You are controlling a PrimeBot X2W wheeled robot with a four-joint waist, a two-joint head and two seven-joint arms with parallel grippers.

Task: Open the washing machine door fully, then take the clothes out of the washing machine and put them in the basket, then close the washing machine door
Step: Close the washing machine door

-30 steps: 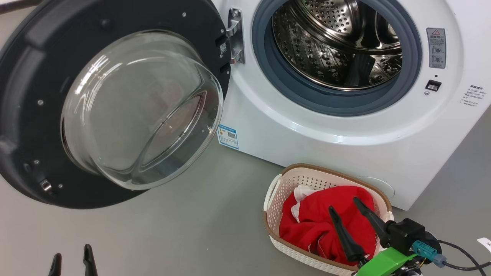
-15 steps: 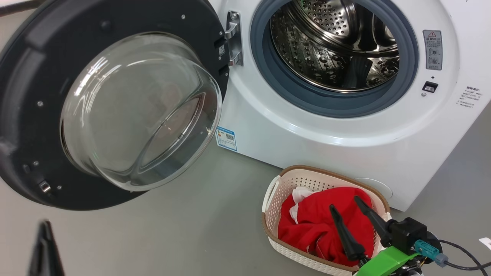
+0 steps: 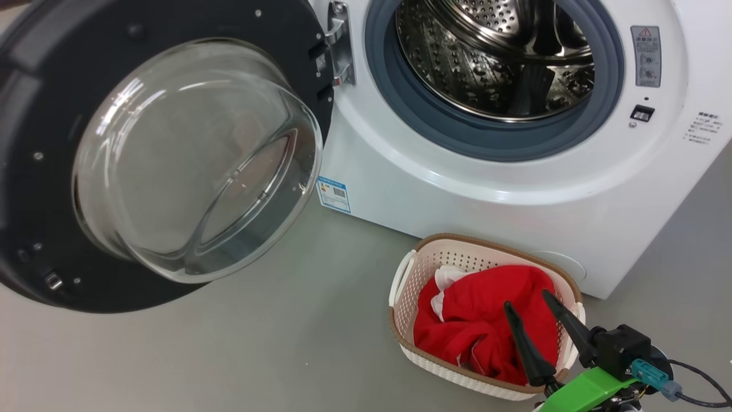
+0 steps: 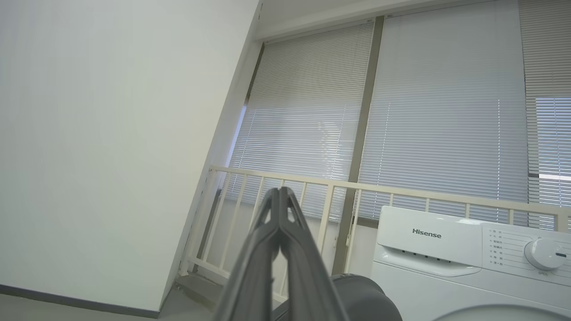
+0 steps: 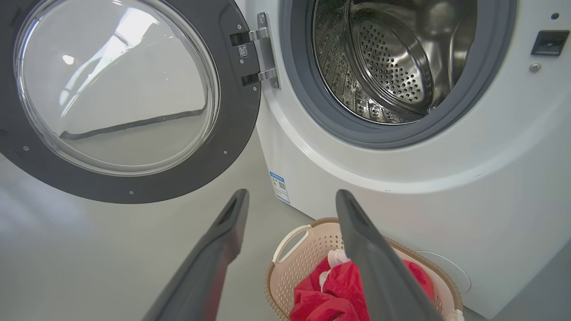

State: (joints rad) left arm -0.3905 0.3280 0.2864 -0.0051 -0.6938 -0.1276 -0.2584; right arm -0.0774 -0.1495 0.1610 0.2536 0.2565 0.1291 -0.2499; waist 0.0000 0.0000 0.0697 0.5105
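We've got the clothes (image 3: 474, 320) in the basket (image 3: 497, 243) lower right, drum (image 3: 492, 57) looks empty, so we shut the washing machine door (image 3: 189, 160) at upper left: push its rim with the left gripper (image 4: 280, 191), pinched closed on nothing; right gripper (image 3: 525, 297), spread wide, empty, clear.

We see a smooth grey floor (image 3: 229, 355). Beside a plain white wall (image 4: 111, 133) we see a cream railing (image 4: 312, 179), and behind it stand pale, lowered window blinds (image 4: 446, 111).
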